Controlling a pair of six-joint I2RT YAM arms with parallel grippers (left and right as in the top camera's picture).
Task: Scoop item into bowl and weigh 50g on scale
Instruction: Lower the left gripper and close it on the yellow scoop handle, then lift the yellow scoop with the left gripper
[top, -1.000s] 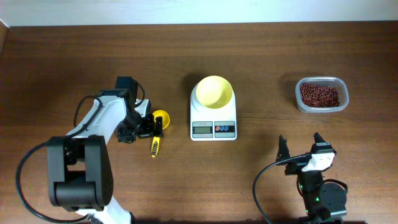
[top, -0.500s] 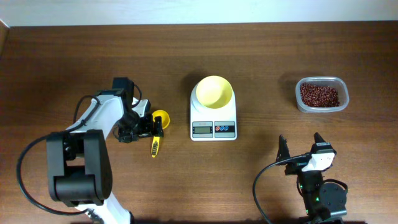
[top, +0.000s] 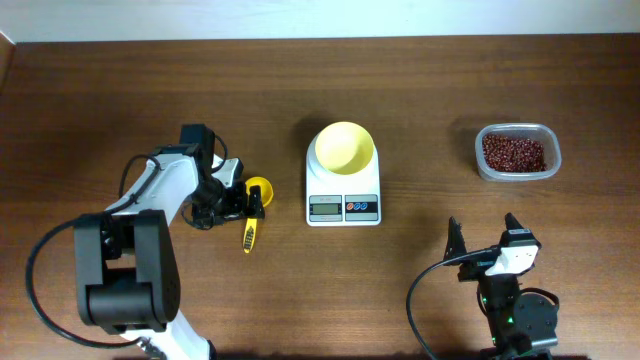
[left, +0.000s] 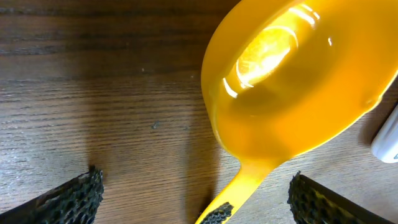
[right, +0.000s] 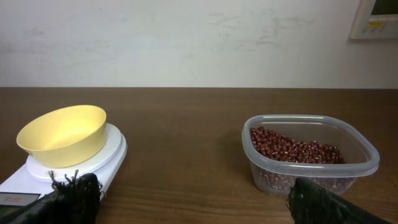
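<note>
**Setup in order, scooping not yet begun**

Scale and bowl. The white scale (top: 343, 208) sits at the centre of the tabletop (top: 120, 90). The pale-yellow bowl (top: 345, 147) stands on its platform, upright and empty. I judge it was put there so that the weight builds on the display as beans are added. The display cannot be read from either view.

Beans. All the reddish-brown beans (top: 514, 152) lie in the clear container (top: 554, 150), well apart from the scale on its right. None are in the bowl or loose on the wood.

Scoop. The yellow scoop (left: 292, 81) lies flat just left of the scale, cup up and empty. Its handle runs back toward the near edge, which suits a pickup by the handle.

Left arm. The left fingers (left: 68, 199) are spread wide and low over the tabletop, one on each side of the handle, with wood visible between each pad and the handle. They hold nothing. The placement reads as lining up for a grasp.

Right arm. The right fingers (right: 68, 199) are also fully apart and empty, near the front edge and well above the tabletop. They face the scale and container, clear of the route from container to bowl.

Assessment. No weighing has been done. The next step calls for closing squarely on the thin handle, since an off-centre pinch could let the scoop twist.
</note>
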